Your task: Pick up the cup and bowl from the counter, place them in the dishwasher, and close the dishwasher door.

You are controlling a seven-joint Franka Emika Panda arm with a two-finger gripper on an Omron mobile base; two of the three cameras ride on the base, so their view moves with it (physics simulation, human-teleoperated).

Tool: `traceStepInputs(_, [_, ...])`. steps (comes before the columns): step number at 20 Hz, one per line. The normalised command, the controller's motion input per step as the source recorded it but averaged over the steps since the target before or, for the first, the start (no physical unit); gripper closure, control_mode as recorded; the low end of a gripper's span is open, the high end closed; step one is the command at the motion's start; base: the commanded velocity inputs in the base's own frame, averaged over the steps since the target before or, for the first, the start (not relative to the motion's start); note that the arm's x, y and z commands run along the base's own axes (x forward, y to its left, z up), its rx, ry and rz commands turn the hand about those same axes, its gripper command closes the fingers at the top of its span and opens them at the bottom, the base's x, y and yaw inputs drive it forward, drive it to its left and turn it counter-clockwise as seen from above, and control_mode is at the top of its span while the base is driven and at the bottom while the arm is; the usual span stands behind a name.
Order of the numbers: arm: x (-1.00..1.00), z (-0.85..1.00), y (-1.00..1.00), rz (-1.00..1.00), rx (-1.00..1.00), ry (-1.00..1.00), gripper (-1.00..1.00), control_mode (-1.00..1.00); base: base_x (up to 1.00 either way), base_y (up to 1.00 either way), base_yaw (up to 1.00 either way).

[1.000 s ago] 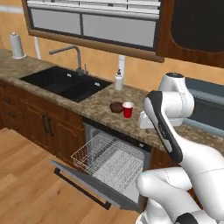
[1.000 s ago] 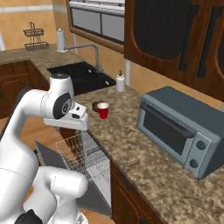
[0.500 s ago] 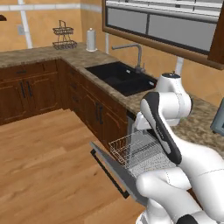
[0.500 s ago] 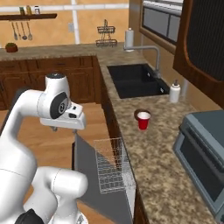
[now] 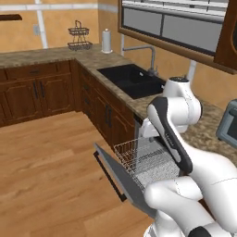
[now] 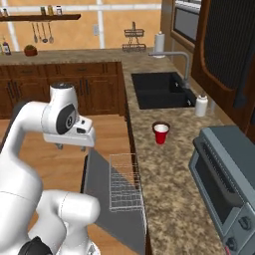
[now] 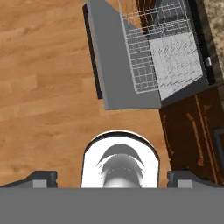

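Small red tapered plastic cup (image 6: pixel 161 133) upright on long brown speckled granite counter (image 6: pixel 174 179), midway across it — between black sink (image 6: pixel 159 89) and grey toaster oven (image 6: pixel 226 189). Dark rim of something round just behind cup, too hidden to name. Flat grey drop-down dishwasher door (image 7: pixel 118 61) hangs open over wooden floor (image 7: pixel 43 87), white wire rack (image 7: pixel 153 48) pulled out above it. Two-finger gripper (image 7: pixel 111 178) spread wide, holding nothing — pointing down at floor beside door.
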Motion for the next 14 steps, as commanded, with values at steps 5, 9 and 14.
traceStepInputs(5, [0.00, 0.00, 0.00, 0.00, 0.00, 0.00, -1.00, 1.00, 0.52, -0.20, -0.10])
traceStepInputs(9, [0.00, 0.00, 0.00, 0.00, 0.00, 0.00, -1.00, 1.00, 0.35, -0.27, -0.27])
traceStepInputs(14, [0.03, -0.02, -0.06, -0.09, 0.00, 0.01, -1.00, -1.00, 0.09, -0.14, -0.16])
